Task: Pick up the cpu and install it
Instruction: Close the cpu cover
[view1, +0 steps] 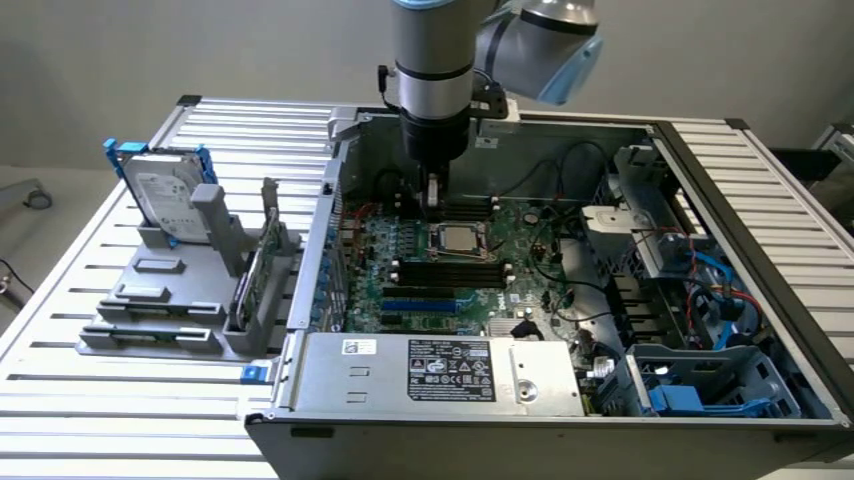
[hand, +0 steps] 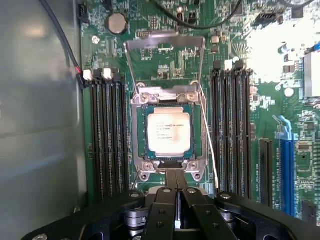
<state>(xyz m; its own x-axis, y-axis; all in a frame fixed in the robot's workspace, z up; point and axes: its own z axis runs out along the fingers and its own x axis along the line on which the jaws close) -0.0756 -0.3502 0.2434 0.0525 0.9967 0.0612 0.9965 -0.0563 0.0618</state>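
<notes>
**Cpu sitting in its socket, end effector closed beside it**

The cpu (hand: 169, 132) is lying flat in the socket (hand: 138, 131) on the green motherboard (hand: 165, 70), its pale metal top facing up and its printed text showing. The socket's metal retention frame (hand: 165, 46) is standing swung open, away from the chip. Rows of long black memory slots (hand: 107, 140) are running along both sides of the socket, and a coin cell (hand: 117, 23) is sitting on the board past the open frame.

The end effector (hand: 176, 177) is hanging over the edge of the socket with its two black fingers (hand: 161, 210) pressed together and gripping nothing. Whether the tips are touching the socket or hovering just above it cannot be told.

In the exterior view the arm is reaching straight down into the open computer case (view1: 747, 200), with the end effector (view1: 434, 207) pointing down just beside the cpu (view1: 454, 238). The case is resting on a slatted metal desk (view1: 80, 390). On the exterior view's left, outside the case, a grey rack (view1: 167, 300) is holding a hard drive (view1: 167, 190) upright in a blue frame. A power supply (view1: 441, 372) is occupying the near end of the case
</notes>
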